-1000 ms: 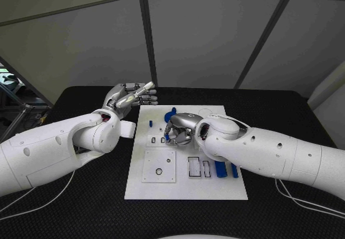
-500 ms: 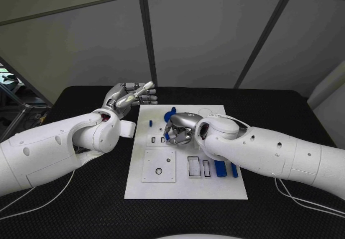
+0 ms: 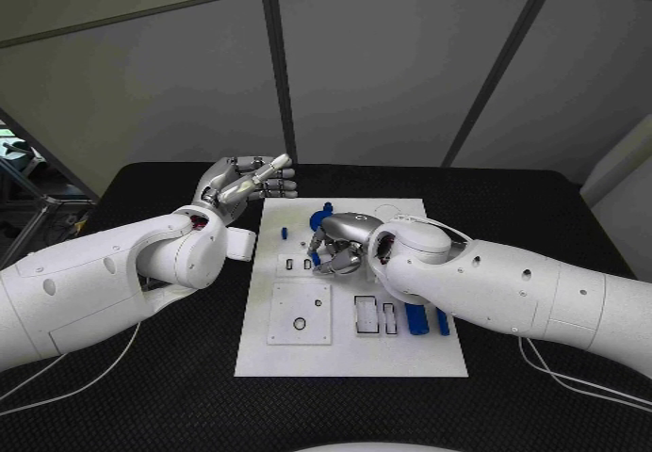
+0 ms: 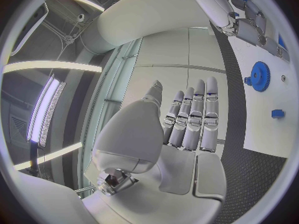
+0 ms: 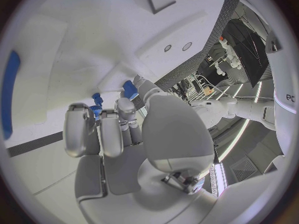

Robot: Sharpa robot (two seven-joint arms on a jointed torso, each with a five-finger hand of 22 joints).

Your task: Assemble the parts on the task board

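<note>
Grey wall panels with dark dividing strips stand behind a black bench (image 3: 163, 395), on which the white task board (image 3: 353, 353) lies lengthwise at the centre. Left robot hand (image 3: 245, 185): raised above the bench just beyond the board's far left corner, off the board, fingers held straight and close together, gripping nothing; the left wrist view confirms an extended, empty palm (image 4: 187, 134). Right robot hand (image 3: 340, 243): lowered over the middle of the board, fingers curled downward. In the right wrist view its fingertips (image 5: 127, 107) sit against a small blue part (image 5: 130, 89), with a second blue piece (image 5: 96, 104) beside the neighbouring fingers; whether the part is actually clamped or only touched cannot be determined from these views. A blue part (image 3: 326, 209) shows at the far edge of the right robot hand in the head view. Other items on the board: a small blue peg (image 3: 285, 232) standing near the left edge; a blue gear (image 4: 259, 76) visible in the left wrist view, with a small blue block (image 4: 278, 113) apart from it; a raised white square plate (image 3: 301, 314) bearing a dark ring (image 3: 301, 324) on the near left section; rectangular slots (image 3: 366, 315) to its right; and two elongated blue bars (image 3: 417, 320) lying side by side next to those slots, partly covered by the right forearm.
</note>
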